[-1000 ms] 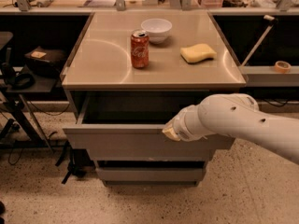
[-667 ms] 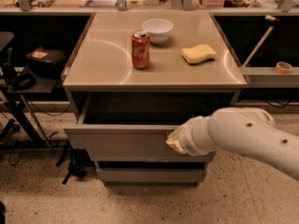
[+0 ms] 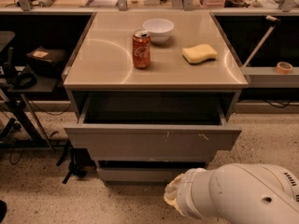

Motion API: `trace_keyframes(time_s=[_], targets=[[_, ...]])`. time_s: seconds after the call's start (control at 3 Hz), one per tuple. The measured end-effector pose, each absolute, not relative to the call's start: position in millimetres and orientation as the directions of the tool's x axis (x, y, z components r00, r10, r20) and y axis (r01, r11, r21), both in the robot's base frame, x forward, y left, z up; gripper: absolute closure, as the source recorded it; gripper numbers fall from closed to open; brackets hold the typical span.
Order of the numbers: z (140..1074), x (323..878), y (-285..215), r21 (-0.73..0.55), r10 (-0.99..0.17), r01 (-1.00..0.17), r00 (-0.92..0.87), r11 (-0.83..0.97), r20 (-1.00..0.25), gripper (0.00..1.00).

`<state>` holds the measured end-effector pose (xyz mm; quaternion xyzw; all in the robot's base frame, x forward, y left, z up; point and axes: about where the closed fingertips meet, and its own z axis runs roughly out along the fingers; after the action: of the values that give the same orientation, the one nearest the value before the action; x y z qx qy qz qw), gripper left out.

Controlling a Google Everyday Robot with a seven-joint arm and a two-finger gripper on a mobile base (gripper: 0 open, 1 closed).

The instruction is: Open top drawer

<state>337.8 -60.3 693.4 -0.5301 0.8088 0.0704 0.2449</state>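
Observation:
The top drawer [image 3: 154, 143] stands pulled out from the grey cabinet. Its wide flat front has small white scuff marks right of centre, and its dark shallow tray [image 3: 152, 110] shows behind it. A narrower lower drawer front [image 3: 140, 174] sits shut beneath it. My gripper [image 3: 172, 196] is at the bottom of the view, at the end of the white arm [image 3: 243, 197]. It is in front of the drawer front and does not touch it. Only its pale tip shows.
On the cabinet top [image 3: 103, 55] stand a red soda can [image 3: 141, 49], a white bowl [image 3: 158, 30] and a yellow sponge [image 3: 199, 53]. A black stand with gear [image 3: 28, 76] is at the left. A shelf with a tape roll [image 3: 283, 67] is at the right.
My arm has drawn back from the right part of the drawer front. The drawer stays pulled out.

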Motion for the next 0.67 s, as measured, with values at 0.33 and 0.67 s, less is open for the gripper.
trace_keyframes(time_s=[0.33,0.67], targets=[[693.4,337.8,-60.3,-0.146,-0.823,-0.892,-0.318,0.428,-0.471,0.33],[693.4,337.8,-60.3,-0.146,-0.823,-0.892,-0.318,0.428,-0.471,0.12]])
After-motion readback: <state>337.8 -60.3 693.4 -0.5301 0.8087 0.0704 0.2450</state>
